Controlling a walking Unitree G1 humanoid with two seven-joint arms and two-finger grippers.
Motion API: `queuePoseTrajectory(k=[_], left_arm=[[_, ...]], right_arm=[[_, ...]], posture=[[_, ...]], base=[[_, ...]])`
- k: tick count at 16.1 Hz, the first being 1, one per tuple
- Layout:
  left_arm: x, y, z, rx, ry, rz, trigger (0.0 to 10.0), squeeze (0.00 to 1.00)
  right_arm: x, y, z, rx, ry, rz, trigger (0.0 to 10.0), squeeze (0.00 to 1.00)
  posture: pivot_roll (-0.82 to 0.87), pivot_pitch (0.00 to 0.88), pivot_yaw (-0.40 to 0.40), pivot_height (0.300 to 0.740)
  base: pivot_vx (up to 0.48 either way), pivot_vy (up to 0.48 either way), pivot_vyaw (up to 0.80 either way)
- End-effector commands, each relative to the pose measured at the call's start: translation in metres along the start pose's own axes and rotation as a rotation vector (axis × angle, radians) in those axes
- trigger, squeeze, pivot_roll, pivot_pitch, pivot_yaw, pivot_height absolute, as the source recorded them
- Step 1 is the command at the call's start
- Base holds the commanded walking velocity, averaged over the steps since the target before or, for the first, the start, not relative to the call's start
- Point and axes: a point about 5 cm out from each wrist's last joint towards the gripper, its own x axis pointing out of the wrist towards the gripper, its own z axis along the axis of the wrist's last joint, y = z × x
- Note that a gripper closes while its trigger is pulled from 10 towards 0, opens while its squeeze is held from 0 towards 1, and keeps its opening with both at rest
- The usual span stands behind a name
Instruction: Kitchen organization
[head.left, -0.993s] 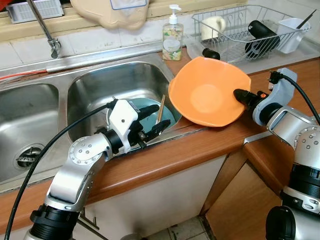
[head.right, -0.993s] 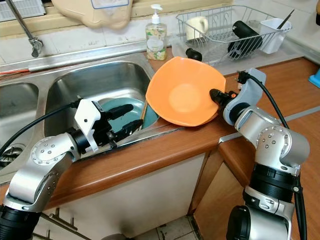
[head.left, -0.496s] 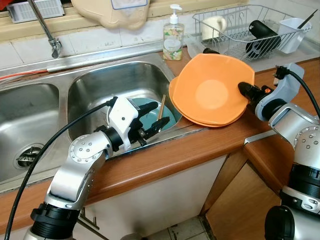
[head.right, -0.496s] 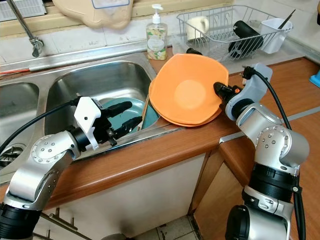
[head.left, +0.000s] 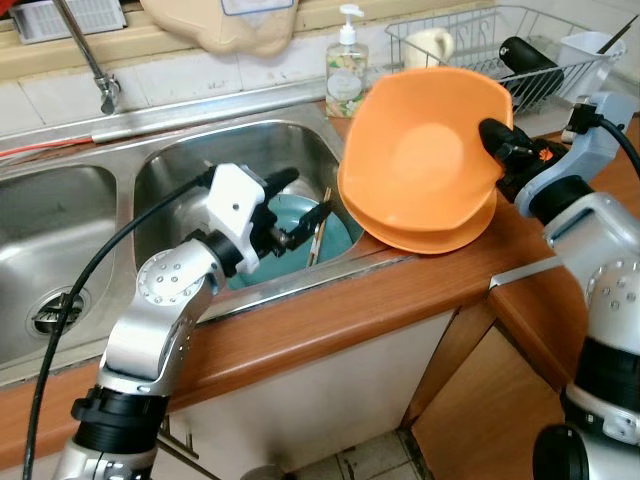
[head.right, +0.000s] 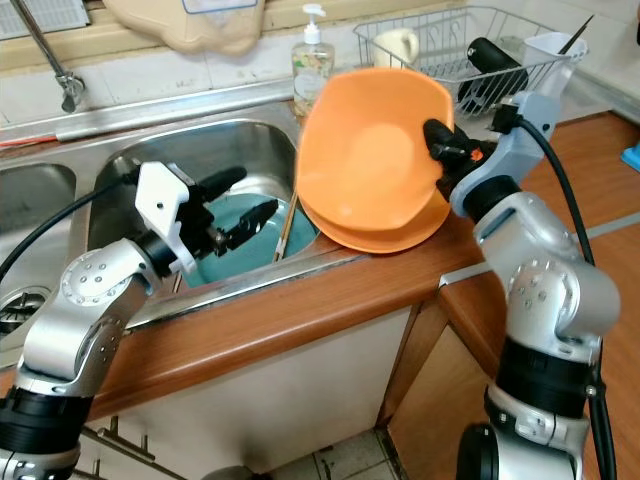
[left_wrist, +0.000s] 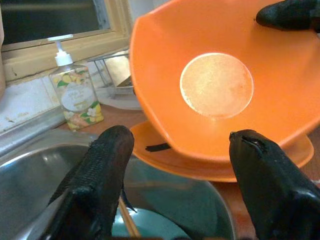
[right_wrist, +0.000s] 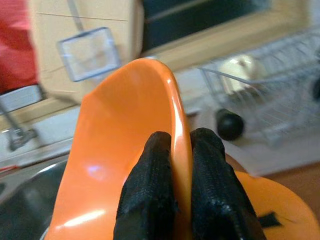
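Observation:
My right gripper (head.left: 497, 135) is shut on the rim of an orange bowl (head.left: 425, 150), holding it tilted on edge above the counter. In the right wrist view both black fingers (right_wrist: 150, 195) pinch that rim. A second orange bowl (head.left: 440, 235) lies beneath it on the counter by the sink's edge. My left gripper (head.left: 300, 200) hovers open over the right sink basin (head.left: 200, 160), just above a teal bowl (head.left: 335, 238) with chopsticks (head.left: 319, 228) leaning in it. Nothing is between the left fingers (left_wrist: 100, 175).
A wire dish rack (head.left: 470, 60) at the back right holds a mug, a black bottle and a white cup. A soap bottle (head.left: 346, 75) stands behind the sink, the faucet (head.left: 95, 60) at the back left. The wooden counter (head.left: 350, 320) runs along the front.
The right gripper has raised the top orange bowl and tipped it upright, off the second orange bowl. The left gripper has risen slightly and moved further over the basin.

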Motion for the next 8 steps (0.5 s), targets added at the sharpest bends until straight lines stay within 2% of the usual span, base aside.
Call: queuePoseTrajectory(k=[1,5,8], left_arm=[[0.003,0.006,0.005,-0.005,-0.021,0.024,10.0,0.00],[0.009,0.011,0.006,-0.059,-0.039,0.055,10.0,0.00],[0.009,0.020,0.001,-0.081,-0.032,0.135,10.0,0.00]], right_arm=[[-0.002,0.013,0.011,-0.039,-0.072,0.083,0.0,0.00],[-0.010,0.034,0.013,-0.094,-0.093,0.254,0.0,0.00],[-0.017,0.046,0.016,-0.053,-0.130,0.377,0.0,0.00]], posture=[[-0.04,0.000,0.090,0.740],[-0.05,0.000,0.093,0.740],[-0.05,0.000,0.093,0.740]], base=[[0.000,0.000,0.00],[0.000,0.000,0.00],[0.000,0.000,0.00]])
